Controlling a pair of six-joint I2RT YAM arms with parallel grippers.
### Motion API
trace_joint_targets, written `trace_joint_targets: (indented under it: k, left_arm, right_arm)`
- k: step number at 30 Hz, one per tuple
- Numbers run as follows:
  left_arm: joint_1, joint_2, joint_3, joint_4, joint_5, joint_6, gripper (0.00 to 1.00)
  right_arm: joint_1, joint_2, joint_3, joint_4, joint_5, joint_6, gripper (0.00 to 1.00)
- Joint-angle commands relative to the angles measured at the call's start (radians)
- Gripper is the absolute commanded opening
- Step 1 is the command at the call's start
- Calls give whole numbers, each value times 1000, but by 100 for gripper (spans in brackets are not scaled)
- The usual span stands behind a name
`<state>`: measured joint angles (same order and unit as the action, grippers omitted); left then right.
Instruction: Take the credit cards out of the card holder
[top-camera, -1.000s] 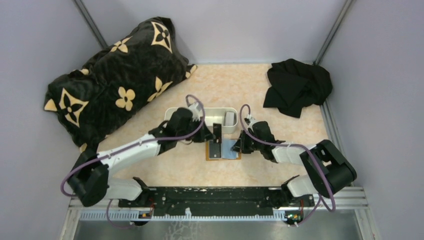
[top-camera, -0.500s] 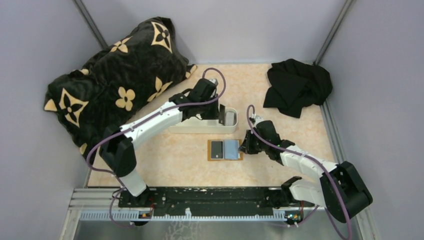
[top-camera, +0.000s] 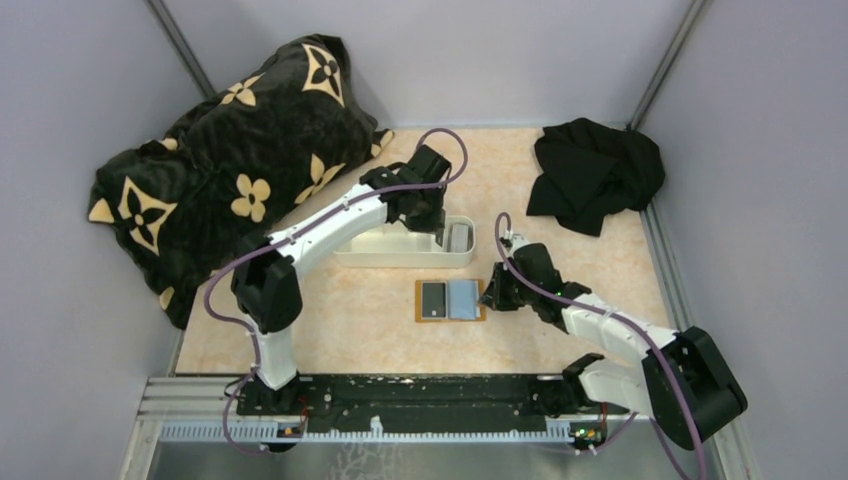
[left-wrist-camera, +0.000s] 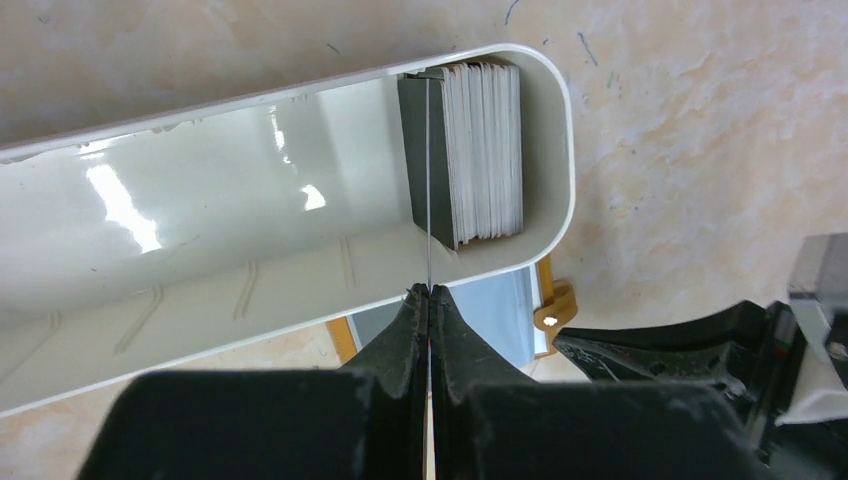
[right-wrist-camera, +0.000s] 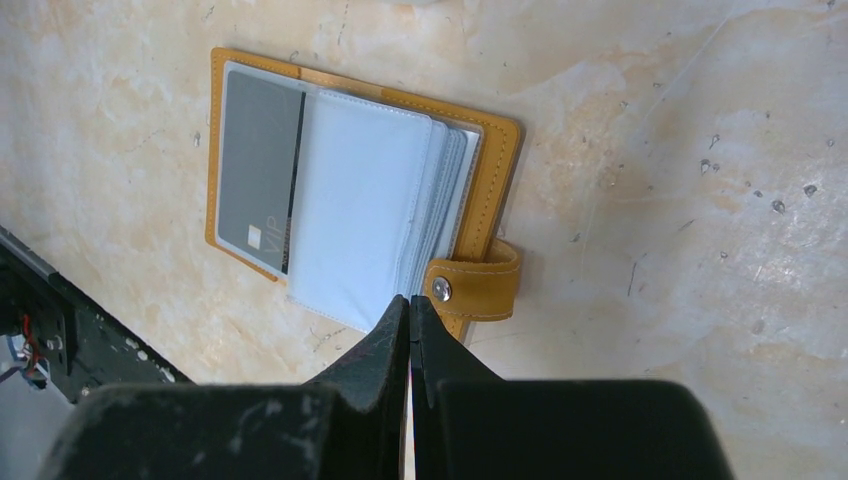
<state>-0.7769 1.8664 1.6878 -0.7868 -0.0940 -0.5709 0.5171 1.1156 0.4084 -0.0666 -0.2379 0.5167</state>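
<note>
White tray (top-camera: 392, 262): It lay on the table just behind the card holder. Its inside was shiny and pale.
In the tray: A stack of credit cards (left-wrist-camera: 485, 150) stood on edge at the right end, packed side by side against the round wall.
Left gripper (left-wrist-camera: 428, 292): I had its jaws pinched tight on one thin credit card (left-wrist-camera: 428, 180). I saw that card edge-on, like a line. It hung over the right end of the tray, right beside the dark face of the stack (touching it or not, I could not tell).
Card holder (right-wrist-camera: 492, 170): It lay open and flat on the table, in front of the tray.
In the card holder: A grey card (right-wrist-camera: 258, 160) marked "VIP" sat in the left pocket. Pale clear pages (right-wrist-camera: 360, 220) lay over the right half.
Strap (right-wrist-camera: 478, 287): It was orange with a metal snap, and it stuck out undone from the right edge.
Right gripper (right-wrist-camera: 410, 300): Its jaws were together with nothing between them. The tips sat at the edge of the pages, just beside the strap.
</note>
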Motion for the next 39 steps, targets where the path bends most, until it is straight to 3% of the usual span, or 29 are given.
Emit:
trace_joint_targets:
  k: [1, 9, 22, 39]
  left_arm:
    - [-1, 62, 48, -53, 5, 18, 0]
    - [-8, 91, 49, -17, 31, 17, 0]
    - [-27, 220, 174, -52, 57, 30, 0]
    - [-29, 212, 151, -35, 73, 22, 0]
  right_arm:
    - [1, -41, -19, 38, -9, 4, 0]
    - [1, -59, -32, 21, -1, 0, 0]
    - [0, -100, -73, 14, 13, 11, 0]
    - [-7, -94, -98, 33, 9, 11, 0]
